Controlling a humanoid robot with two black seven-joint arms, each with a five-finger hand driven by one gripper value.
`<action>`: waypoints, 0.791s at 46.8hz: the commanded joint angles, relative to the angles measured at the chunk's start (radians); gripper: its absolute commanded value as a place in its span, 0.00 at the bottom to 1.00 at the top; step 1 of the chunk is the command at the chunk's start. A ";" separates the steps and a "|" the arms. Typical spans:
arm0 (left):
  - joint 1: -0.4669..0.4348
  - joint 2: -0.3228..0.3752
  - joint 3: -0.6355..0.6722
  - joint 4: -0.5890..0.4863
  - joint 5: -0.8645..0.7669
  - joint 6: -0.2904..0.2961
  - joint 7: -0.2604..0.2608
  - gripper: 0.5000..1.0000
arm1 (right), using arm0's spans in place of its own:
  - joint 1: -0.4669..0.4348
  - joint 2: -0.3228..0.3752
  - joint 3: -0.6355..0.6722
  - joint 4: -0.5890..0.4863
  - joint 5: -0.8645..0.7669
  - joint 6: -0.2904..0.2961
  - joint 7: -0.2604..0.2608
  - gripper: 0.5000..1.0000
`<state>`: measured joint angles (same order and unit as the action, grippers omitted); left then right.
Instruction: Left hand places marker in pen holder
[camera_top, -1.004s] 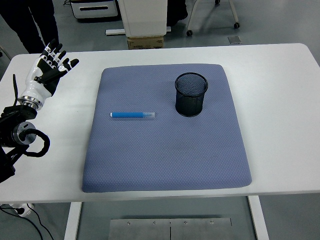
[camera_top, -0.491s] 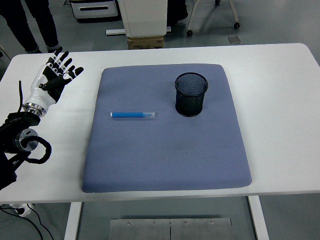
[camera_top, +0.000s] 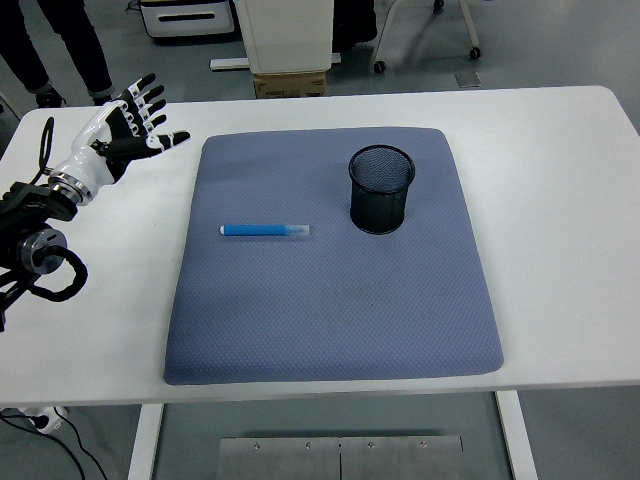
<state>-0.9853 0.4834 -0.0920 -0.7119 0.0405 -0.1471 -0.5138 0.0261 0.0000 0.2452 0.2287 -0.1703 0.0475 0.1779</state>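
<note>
Across most of the frame, one white table (camera_top: 560, 200) runs from left edge to right edge, its near edge visible along the bottom and its far corners rounded; wide bare margins flank the mat on both sides. Centred on it lies one grey-blue mat (camera_top: 330, 300), fully in view, with a large unoccupied area across its lower half. At the left edge, the left arm (camera_top: 35, 245) enters, partly cut off by the frame, with black cabling looped beside it. One black mesh pen holder (camera_top: 381, 190) stands upright on the upper right part of the mat; its interior is dark and hard to make out. At upper left, over the bare table just beyond the mat's left edge, the left hand (camera_top: 125, 125) hovers with its five fingers spread, holding nothing, well apart from the marker. One blue marker (camera_top: 265, 231) lies flat, lengthwise left to right, on the mat left of centre, near but not touching the holder. Along the top edge, a person's legs (camera_top: 60, 50) are cropped at upper left.
</note>
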 joint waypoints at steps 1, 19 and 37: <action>-0.048 -0.003 0.102 -0.003 0.004 -0.002 0.003 1.00 | 0.000 0.000 0.000 0.000 0.000 0.000 0.000 1.00; -0.243 -0.065 0.549 -0.060 0.004 0.000 0.001 1.00 | 0.000 0.000 0.000 0.000 0.000 0.000 0.000 1.00; -0.392 -0.124 0.739 -0.107 0.243 -0.003 -0.006 1.00 | 0.000 0.000 0.000 0.000 0.000 0.000 0.000 1.00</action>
<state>-1.3643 0.3609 0.6416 -0.8176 0.2433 -0.1506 -0.5200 0.0259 0.0000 0.2456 0.2284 -0.1702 0.0475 0.1780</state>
